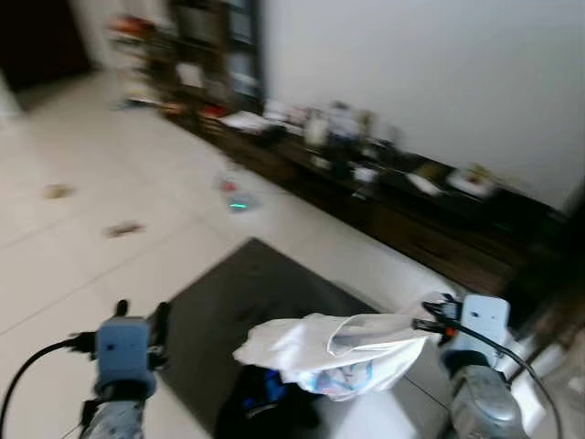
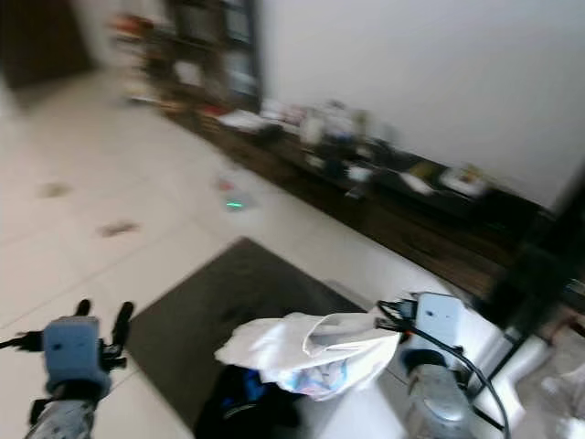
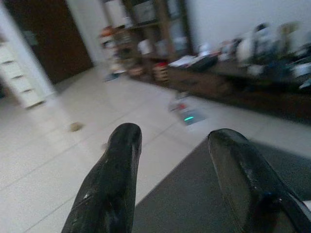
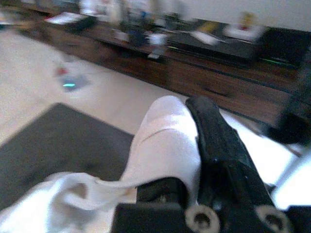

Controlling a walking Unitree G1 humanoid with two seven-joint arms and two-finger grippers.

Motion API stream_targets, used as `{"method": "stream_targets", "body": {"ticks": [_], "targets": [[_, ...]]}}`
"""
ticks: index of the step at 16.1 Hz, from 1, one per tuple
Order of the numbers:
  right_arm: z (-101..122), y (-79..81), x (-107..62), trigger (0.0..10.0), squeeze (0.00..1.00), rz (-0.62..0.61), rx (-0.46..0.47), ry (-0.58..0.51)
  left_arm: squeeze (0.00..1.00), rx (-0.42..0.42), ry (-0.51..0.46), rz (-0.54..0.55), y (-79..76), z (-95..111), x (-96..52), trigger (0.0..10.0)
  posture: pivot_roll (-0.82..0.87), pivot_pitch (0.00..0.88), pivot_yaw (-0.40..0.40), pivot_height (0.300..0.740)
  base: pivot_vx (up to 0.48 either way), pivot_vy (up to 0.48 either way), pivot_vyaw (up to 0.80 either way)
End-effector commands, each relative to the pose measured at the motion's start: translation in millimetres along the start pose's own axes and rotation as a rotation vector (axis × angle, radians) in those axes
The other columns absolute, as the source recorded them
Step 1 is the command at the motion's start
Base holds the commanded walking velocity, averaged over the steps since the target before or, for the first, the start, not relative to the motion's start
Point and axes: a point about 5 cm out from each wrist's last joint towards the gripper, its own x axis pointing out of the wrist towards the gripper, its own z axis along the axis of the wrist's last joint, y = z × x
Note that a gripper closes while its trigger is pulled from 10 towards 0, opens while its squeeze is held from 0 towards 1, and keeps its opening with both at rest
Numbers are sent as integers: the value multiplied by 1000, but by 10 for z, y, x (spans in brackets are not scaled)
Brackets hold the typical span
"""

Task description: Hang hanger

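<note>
My right gripper (image 1: 428,322) is shut on a white garment (image 1: 329,352) with a blue print, which hangs leftward from it in front of me. In the right wrist view the white cloth (image 4: 165,145) is draped over one finger beside the black finger (image 4: 211,131). I can make out no hanger shape in the cloth. Something dark and blue (image 1: 265,393) sits just below the garment, too blurred to name. My left gripper (image 1: 142,313) is held up at the lower left, open, with only floor between its fingers (image 3: 119,160).
A dark table top stands over the pale tiled floor ahead. A long low dark cabinet (image 1: 411,224) cluttered with items runs along the white wall. Shelves (image 1: 210,46) stand at the far end. A small device with a green light (image 1: 238,203) and scattered bits lie on the floor.
</note>
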Motion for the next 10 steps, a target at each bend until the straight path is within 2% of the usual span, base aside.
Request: {"method": "stream_targets", "body": {"ticks": [1, 3, 5, 7, 10], "targets": [[35, 7, 7, 10000, 0, -1, 1, -11, 0, 12, 7, 1, 19, -9, -9, 10000, -16, 43, 7, 740, 0, 0, -763], [35, 14, 9, 10000, 0, 1, 0, -10, 0, 2, 11, 3, 23, -10, -4, 10000, -15, 45, 7, 740, 0, 0, -731], [36, 17, 14, 10000, 0, 4, -1, -10, 0, -2, 6, 3, 22, -4, 1, 10000, -14, 48, 7, 740, 0, 418, -731], [38, 25, 20, 10000, 0, 8, 1, -9, 0, 9, -5, -7, 7, 15, 9, 10000, -13, 49, 7, 740, 0, 0, -697], [38, 54, 19, 10000, 0, 24, -4, -13, 0, 9, -12, -11, -4, 27, 10, 10000, -12, 52, 7, 740, 0, 0, 0]]}}
